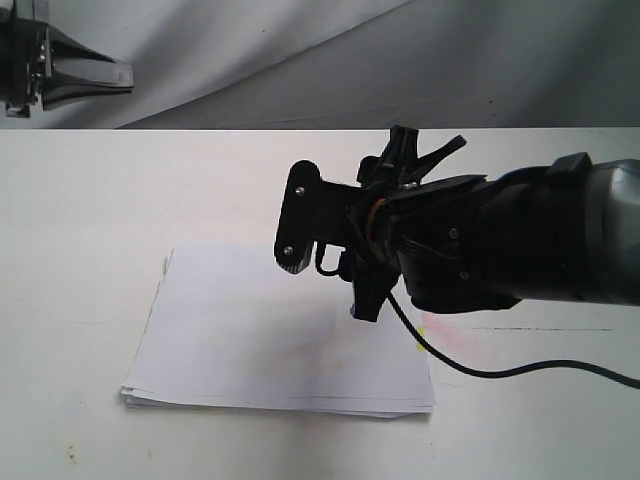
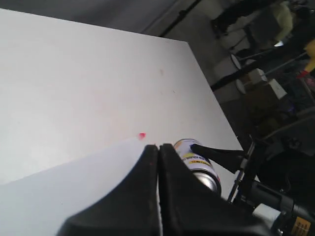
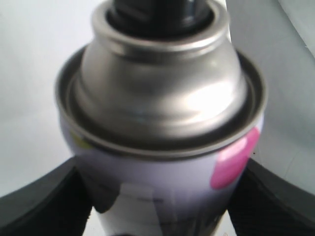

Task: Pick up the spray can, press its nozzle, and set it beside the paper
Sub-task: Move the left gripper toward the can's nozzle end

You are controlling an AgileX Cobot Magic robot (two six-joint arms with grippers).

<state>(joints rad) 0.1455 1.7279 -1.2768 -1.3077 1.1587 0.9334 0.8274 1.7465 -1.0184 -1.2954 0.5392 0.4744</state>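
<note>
Right gripper point(image 3: 160, 209): its fingers point(image 3: 42, 204) are clamped on the can point(image 3: 162, 123), one on each side of the label just under the shoulder.
Left gripper point(image 2: 158, 157): the fingers are pressed together with nothing between them. In the exterior view it hangs well apart, at the far left.
Can position: it is in the right grip, near the paper's point(image 1: 280, 340) far edge. The gripper hides it in the exterior view, so you cannot tell whether its base is off the table point(image 1: 80, 200).
Slip risk: the can wall is smooth and round and the fingers hold it on two narrow lines, so a downward push on top could slide it through the grip.
Press risk: the nozzle point(image 3: 147, 12) stands up out of the rim. Come in off-centre and you hit metal, or you lever the can sideways out of the fingers.
Spray risk: you cannot tell which way the nozzle points. Aimed at the sheets, it marks them.
Cable risk: the cable point(image 1: 500, 372) trails low past the paper's corner, so a sweep could drag the stack.
Placement risk: lower the can where it is and it may land on the paper, not beside it. If the base touches down tilted, it topples.
</note>
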